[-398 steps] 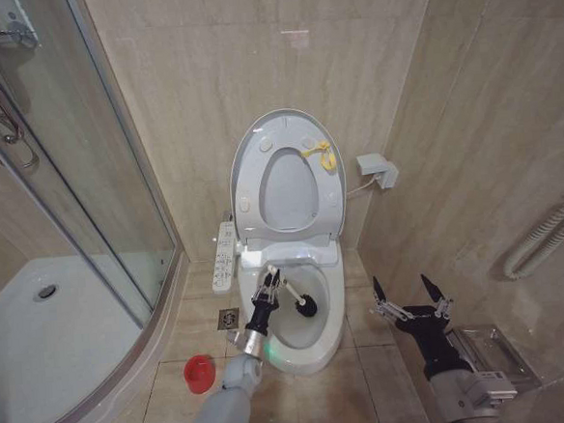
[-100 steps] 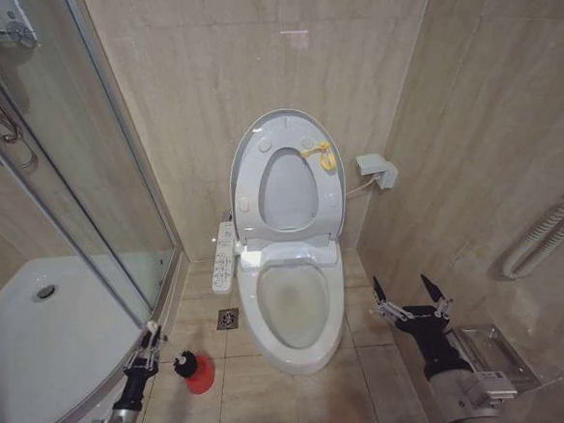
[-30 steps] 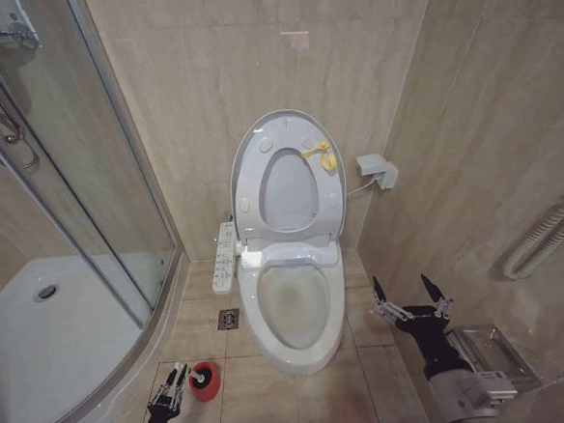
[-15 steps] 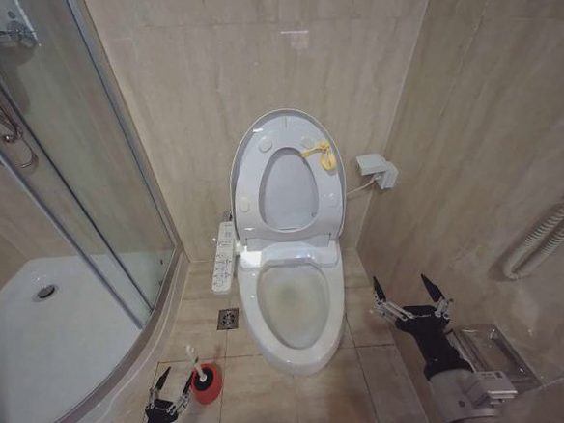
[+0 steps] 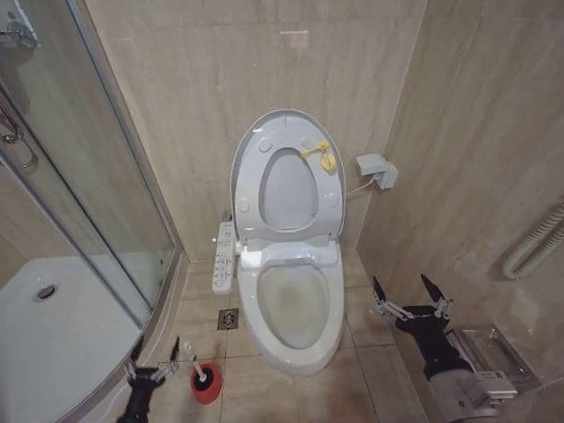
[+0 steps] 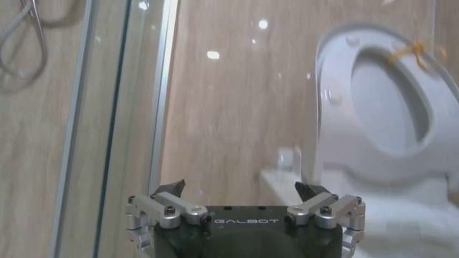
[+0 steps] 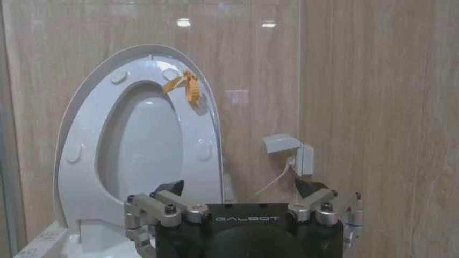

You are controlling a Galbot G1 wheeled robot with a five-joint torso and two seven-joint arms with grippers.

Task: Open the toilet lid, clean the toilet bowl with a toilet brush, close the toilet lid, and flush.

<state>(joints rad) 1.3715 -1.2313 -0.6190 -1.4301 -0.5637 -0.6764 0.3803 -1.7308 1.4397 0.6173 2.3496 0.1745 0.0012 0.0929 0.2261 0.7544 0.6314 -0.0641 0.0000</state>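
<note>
The toilet bowl stands against the back wall and I take it as the landmark. Its inner basin shows a brownish stain. The toilet lid is raised and leans upright against the wall behind the bowl, together with the ring-shaped seat that lies on its underside; a yellow tag hangs on the upper part of the seat, on the robot's right. In the right wrist view the lid and the seat with the tag appear upright too, and the left wrist view shows the lid to one side.

The toilet brush stands in its red cup holder on the floor, near the front corner of the bowl on the robot's left side. The thin white handle rises from the holder and the dark head sits in the cup.

The left hand is low over the floor, just beside the brush on the side away from the bowl. Its fingers are spread apart and hold nothing; the brush is not between them. In the left wrist view the hand is also wide open.

The right hand waits on the right of the bowl, near the side wall, with fingers spread and empty; the right wrist view shows this hand open as well
</note>
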